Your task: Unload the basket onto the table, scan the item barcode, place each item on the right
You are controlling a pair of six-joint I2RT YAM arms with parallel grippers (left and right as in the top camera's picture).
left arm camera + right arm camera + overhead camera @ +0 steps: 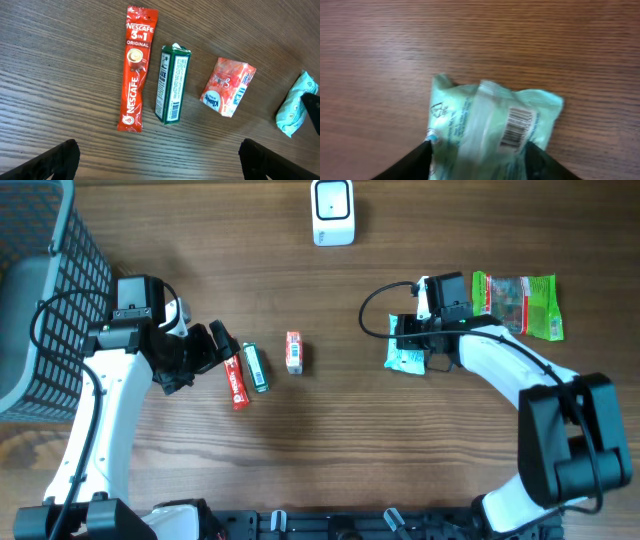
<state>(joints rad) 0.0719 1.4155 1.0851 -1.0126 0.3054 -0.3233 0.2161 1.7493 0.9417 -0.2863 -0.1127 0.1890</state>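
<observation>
Fingers of the right hand sit on both sides of the teal packet, which lies on the desk. I cannot tell if they squeeze it. Its barcode faces up. Best to grip gently, not cover the stripes, and show them to the white scanner. The left hand is spread wide, holding nothing.

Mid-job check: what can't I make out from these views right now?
1. Right wrist: whether the right claw grips the teal packet; the bottom edge cuts off the packet's lower part.
2. Right wrist: the barcode digits are blurred.
3. Overhead: most of the teal packet lies under the right arm.
4. Overhead: the basket is cut off by the left edge.
</observation>
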